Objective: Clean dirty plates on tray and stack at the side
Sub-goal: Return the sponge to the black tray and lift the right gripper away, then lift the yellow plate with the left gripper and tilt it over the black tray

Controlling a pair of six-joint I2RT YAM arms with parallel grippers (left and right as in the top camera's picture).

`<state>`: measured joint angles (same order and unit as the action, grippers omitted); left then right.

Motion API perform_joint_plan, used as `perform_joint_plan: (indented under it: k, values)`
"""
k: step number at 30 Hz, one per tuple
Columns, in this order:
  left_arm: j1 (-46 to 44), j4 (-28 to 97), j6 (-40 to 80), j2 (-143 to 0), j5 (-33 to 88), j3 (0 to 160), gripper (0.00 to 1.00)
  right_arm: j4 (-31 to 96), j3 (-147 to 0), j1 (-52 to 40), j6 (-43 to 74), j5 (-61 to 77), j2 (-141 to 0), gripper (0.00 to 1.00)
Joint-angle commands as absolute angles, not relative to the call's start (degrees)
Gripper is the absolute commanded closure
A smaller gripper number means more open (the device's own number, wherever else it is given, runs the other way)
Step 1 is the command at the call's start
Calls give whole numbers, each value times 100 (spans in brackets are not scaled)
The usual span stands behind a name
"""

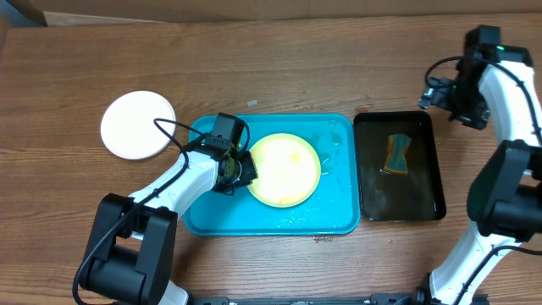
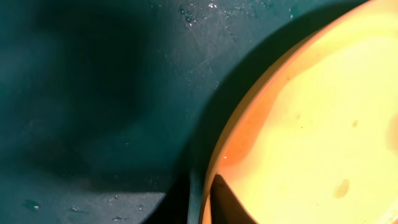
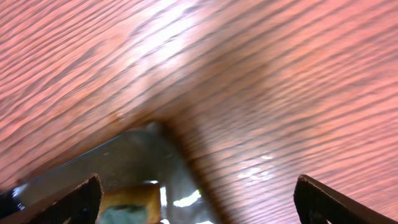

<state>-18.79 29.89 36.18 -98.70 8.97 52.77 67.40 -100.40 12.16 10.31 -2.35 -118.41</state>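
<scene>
A pale yellow plate (image 1: 288, 169) lies in the middle of the turquoise tray (image 1: 339, 219). My left gripper (image 1: 242, 168) is at the plate's left edge, shut on its rim. In the left wrist view one dark finger (image 2: 231, 205) rests on top of the plate (image 2: 311, 124) and the rim passes between the fingers of the gripper (image 2: 208, 190), with the wet tray floor (image 2: 93, 93) to the left. A white plate (image 1: 138, 125) sits on the table left of the tray. My right gripper (image 1: 442, 91) hangs open and empty (image 3: 198, 182) above the table.
A black tray (image 1: 430, 207) holding water and a yellow-green sponge (image 1: 398, 152) stands right of the turquoise tray. In the right wrist view that tray's corner (image 3: 112, 155) and the sponge (image 3: 130, 199) lie below the fingers. Bare wooden table surrounds both trays.
</scene>
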Motion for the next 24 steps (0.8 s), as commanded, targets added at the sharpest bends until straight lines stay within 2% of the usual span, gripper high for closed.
perform_joint_plan:
  k: [1, 6, 11, 15, 24]
  values:
    - [-1931, 2995, 3601, -9935, 746, 5133, 95, 6709, -10055, 1341, 1031, -250, -11705, 0]
    - [-1852, 3227, 3391, -9889, 655, 5422, 96, 6709, -10055, 1435, 1031, -250, -11705, 0]
    - [-1835, 4324, 3033, -9806, 8, 6353, 96, 6711, -10055, 1433, 1031, -250, -11705, 0]
    - [-1870, 4794, 2766, -9806, -58, 7078, 96, 6711, -10055, 1433, 1031, -250, -11705, 0]
    - [-1918, 5137, 2676, -9806, -16, 8101, 96, 6709, -10055, 1433, 1031, -250, -11705, 0]
